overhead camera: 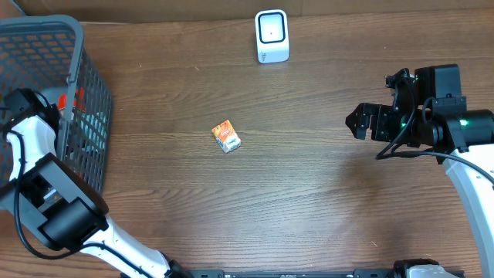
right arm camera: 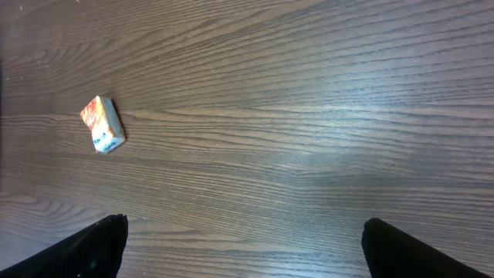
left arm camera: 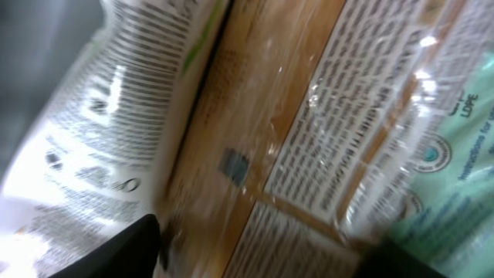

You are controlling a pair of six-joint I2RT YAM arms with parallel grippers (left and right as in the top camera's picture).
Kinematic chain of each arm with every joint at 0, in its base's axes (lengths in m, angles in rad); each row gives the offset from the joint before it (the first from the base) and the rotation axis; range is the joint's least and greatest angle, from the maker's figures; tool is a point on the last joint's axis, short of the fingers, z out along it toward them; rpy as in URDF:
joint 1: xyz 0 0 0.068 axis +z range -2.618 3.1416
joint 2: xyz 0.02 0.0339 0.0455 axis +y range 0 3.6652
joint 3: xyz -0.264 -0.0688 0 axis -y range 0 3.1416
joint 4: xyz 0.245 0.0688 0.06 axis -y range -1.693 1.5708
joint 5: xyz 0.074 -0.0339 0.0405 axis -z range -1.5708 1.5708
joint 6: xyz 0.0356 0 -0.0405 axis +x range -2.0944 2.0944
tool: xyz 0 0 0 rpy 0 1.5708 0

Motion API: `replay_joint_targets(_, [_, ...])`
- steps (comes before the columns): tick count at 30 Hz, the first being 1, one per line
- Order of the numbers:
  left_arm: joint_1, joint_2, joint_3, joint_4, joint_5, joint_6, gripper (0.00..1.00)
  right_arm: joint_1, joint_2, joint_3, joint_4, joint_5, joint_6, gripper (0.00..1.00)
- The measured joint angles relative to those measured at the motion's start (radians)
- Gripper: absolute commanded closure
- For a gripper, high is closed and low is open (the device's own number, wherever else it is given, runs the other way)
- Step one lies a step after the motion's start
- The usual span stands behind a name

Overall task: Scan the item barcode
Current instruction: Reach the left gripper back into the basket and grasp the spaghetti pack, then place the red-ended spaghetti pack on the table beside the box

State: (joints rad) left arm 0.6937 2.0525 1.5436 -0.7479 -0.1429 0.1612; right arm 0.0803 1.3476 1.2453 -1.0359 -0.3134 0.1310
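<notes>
A white barcode scanner (overhead camera: 272, 36) stands upright at the back of the table. My left arm (overhead camera: 31, 116) reaches into the grey basket (overhead camera: 77, 46), and its gripper is hidden there in the overhead view. In the left wrist view, blurred, the left gripper (left arm camera: 262, 259) is open, its dark fingers either side of a clear-wrapped pasta package (left arm camera: 309, 154) with printed text. No barcode shows on it. My right gripper (overhead camera: 359, 122) hovers open over bare wood on the right (right arm camera: 247, 247). A small orange and white box (overhead camera: 226, 137) (right arm camera: 102, 123) lies mid-table.
Inside the basket a white printed bag (left arm camera: 100, 131) lies left of the pasta package and a green packet (left arm camera: 455, 147) lies right of it. A red item (overhead camera: 71, 99) shows through the basket's mesh wall. The wooden table (overhead camera: 309, 193) spans the view.
</notes>
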Motion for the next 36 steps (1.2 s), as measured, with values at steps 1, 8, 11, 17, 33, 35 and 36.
replay_joint_targets(1, [0.001,0.012,0.003,-0.003,-0.002,0.0,0.52,0.0,0.0,0.0,-0.001,-0.001,0.0,0.0])
replay_joint_targets(8, [0.0,0.036,0.037,-0.037,-0.019,0.023,0.96,0.0,0.0,0.0,0.002,0.0,0.0,0.0])
replay_joint_targets(11, [0.0,0.037,0.051,-0.053,-0.023,0.022,0.96,0.0,0.0,0.0,0.005,0.0,0.0,0.0])
replay_joint_targets(17, [0.0,0.069,0.159,-0.198,-0.015,-0.013,0.96,0.0,0.0,0.0,0.013,0.0,0.0,0.0])
replay_joint_targets(33, [-0.081,-0.096,0.963,-0.545,0.183,-0.059,0.96,0.0,0.0,0.0,0.021,0.0,0.0,0.0])
replay_joint_targets(35, [-0.159,-0.165,0.992,-0.589,0.203,-0.082,0.96,0.0,0.0,0.0,0.021,0.0,-0.001,0.0])
replay_joint_targets(36, [-0.216,-0.198,1.006,-0.624,0.215,-0.096,0.96,0.0,0.0,0.0,0.022,0.0,0.0,0.0])
